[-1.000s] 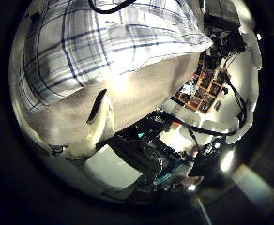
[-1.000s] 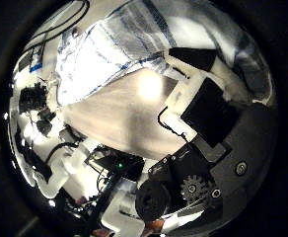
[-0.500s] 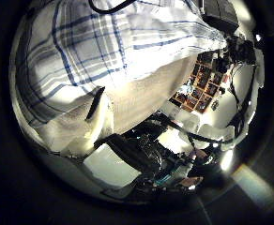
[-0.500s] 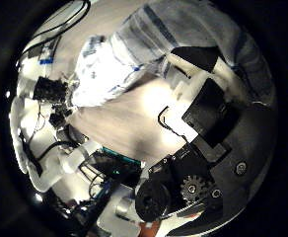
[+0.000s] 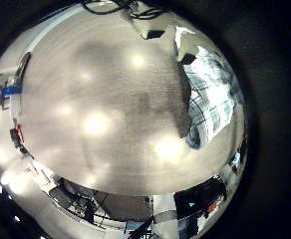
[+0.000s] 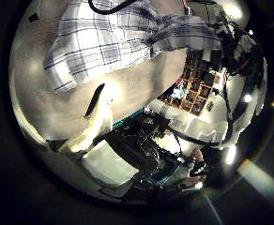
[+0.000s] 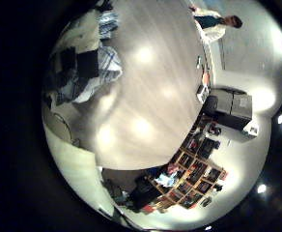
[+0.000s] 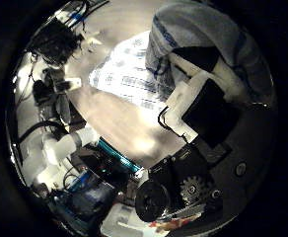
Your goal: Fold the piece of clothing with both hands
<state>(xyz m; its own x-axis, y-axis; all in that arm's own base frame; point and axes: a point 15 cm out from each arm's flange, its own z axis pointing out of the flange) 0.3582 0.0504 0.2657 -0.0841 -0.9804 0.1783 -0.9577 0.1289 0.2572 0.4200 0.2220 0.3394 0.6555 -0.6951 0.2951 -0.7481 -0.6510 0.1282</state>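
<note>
The checked piece of clothing (image 6: 109,42) lies spread on the table (image 6: 53,94), a stretch of bare tabletop away from my left hand's finger (image 6: 95,117), which is straight and holds nothing. The left little finger side view shows the same cloth (image 5: 213,95) off to one side of the tabletop. A bunched part of the cloth (image 8: 198,39) wraps over my right hand's fingers (image 8: 208,99), and the rest of the garment (image 8: 129,69) trails from it down onto the table. In the right little finger side view the cloth (image 7: 95,70) is gathered at those fingers.
The long tabletop (image 5: 96,119) stretches away from the garment. A shelf unit (image 6: 201,84) holding small objects stands beyond the table's edge. Equipment (image 8: 55,44) crowds the far end of the table.
The garment now fills less of the left thumb side view, so the left palm is farther from it. Bare table now shows between my left finger and the cloth. The bunch stays at my right fingers.
</note>
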